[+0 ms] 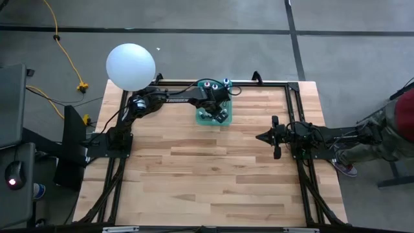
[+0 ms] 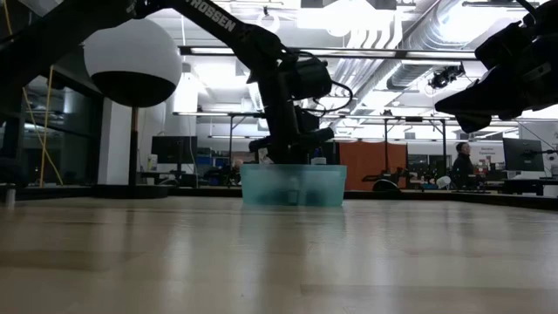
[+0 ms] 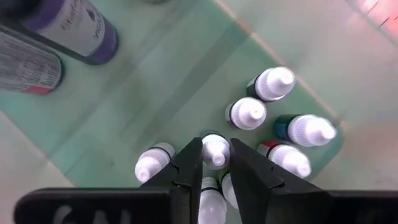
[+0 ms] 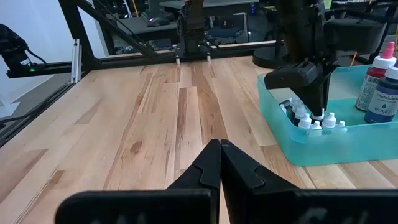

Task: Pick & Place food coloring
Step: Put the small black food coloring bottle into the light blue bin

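The left hand (image 3: 216,163) hangs inside the teal bin (image 1: 202,118) at the worktop's far edge, its fingers narrowly astride one white-capped food coloring bottle (image 3: 216,151) among the cluster; release or grip, I cannot tell. Next calls for a straight lift clear of neighbours. The right hand (image 4: 220,163), fully closed, waits near the right edge

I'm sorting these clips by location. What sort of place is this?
Probably a robotics lab or open workshop. A butcher-block table carries two dark robot arms, exposed ducts run overhead, and rows of desks with monitors fill the room behind.
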`<control>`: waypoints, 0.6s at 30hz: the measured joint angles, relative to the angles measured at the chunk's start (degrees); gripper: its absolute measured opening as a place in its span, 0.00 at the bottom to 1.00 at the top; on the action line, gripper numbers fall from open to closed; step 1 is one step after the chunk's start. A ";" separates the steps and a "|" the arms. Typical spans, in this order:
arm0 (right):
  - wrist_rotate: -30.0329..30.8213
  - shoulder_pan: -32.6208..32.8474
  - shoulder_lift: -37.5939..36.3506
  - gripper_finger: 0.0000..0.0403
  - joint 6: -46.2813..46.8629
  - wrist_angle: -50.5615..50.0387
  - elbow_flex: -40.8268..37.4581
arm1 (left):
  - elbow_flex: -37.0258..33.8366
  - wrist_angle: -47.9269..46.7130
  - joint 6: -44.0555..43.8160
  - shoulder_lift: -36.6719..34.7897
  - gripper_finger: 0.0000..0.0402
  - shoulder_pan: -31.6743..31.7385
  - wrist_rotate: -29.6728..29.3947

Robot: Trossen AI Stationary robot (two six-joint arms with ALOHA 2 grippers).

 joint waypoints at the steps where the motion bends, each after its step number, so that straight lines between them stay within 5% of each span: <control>1: 0.00 0.00 0.01 0.00 0.01 0.00 0.02 | 0.00 -0.14 -0.01 0.13 0.18 0.00 0.03; 18: 0.00 -0.01 0.01 0.00 0.02 0.00 0.01 | -0.04 1.02 4.97 -0.18 0.23 -0.07 -0.79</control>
